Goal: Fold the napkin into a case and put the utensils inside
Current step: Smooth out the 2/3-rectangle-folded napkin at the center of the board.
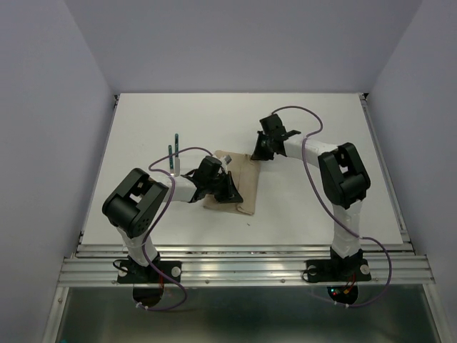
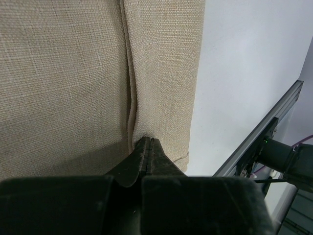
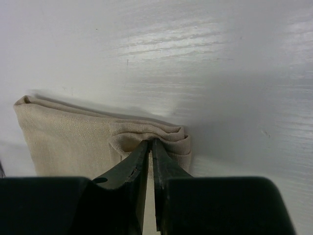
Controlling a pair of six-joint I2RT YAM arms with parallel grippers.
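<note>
The beige-tan napkin [image 1: 246,179] lies folded into a narrow oblong at the middle of the table. My left gripper [image 1: 230,189] is right of its middle, towards the near end, shut on a fold of the cloth [image 2: 63,73], its tips [image 2: 146,141] pinching the crease. My right gripper [image 1: 258,154] is at the napkin's far right corner, shut on the bunched layers [image 3: 68,137], its tips [image 3: 150,143] in the cloth. The utensils [image 1: 173,153], with dark green handles, lie on the table left of the napkin, behind my left arm.
The white table [image 1: 314,207] is walled on three sides. An aluminium rail [image 1: 250,268] runs along its near edge and also shows in the left wrist view [image 2: 259,132]. A small pale thing [image 1: 223,156] at the napkin's far left corner is unclear.
</note>
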